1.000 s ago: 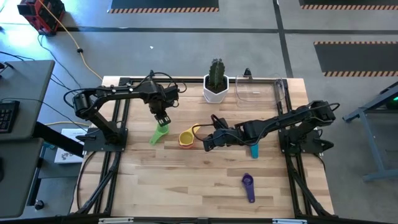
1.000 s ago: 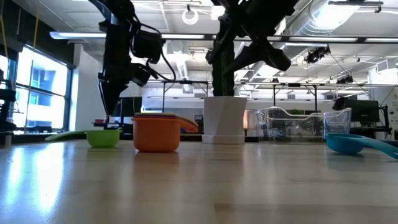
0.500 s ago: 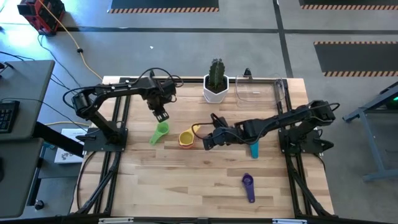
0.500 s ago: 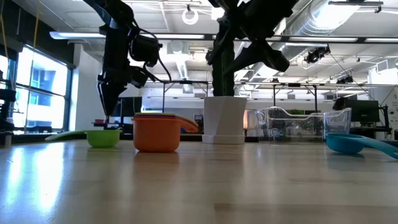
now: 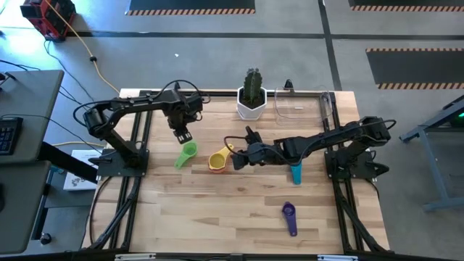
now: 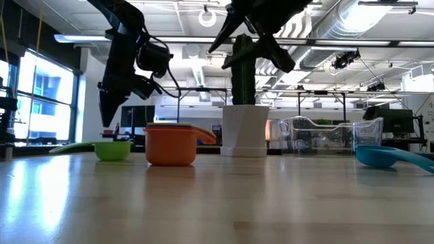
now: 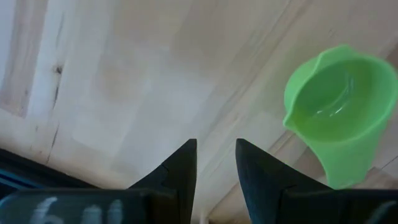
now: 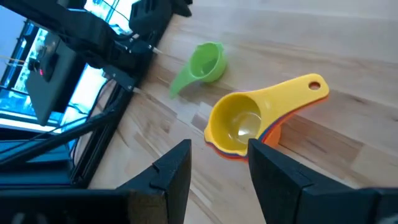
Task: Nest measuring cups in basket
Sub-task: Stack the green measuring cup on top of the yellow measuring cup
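A yellow cup (image 8: 239,124) sits nested in an orange-red one (image 5: 217,161) near the table's middle. The green cup (image 5: 186,154) stands on its base to their left. My left gripper (image 7: 216,155) is open with a narrow gap, hovering just beyond the green cup (image 7: 339,112) on its far-left side. My right gripper (image 8: 219,155) is open and hangs above the table just right of the yellow and orange-red stack. A teal cup (image 5: 295,172) and a purple cup (image 5: 290,216) lie farther right. The clear basket (image 5: 301,107) stands at the far edge. A blue cup's rim shows under the yellow cup; a pink cup does not show.
A white pot with a cactus (image 5: 251,101) stands at the far edge, just left of the basket (image 6: 319,135). Bare wood lies along the near edge and at the near left. Dark frame rails (image 5: 138,145) border the table on both sides.
My left gripper has drifted slightly away from the green cup toward the table's left and far edge; the cup has stayed put. My right gripper has turned and shifted a little toward the far edge beside the yellow and orange-red stack.
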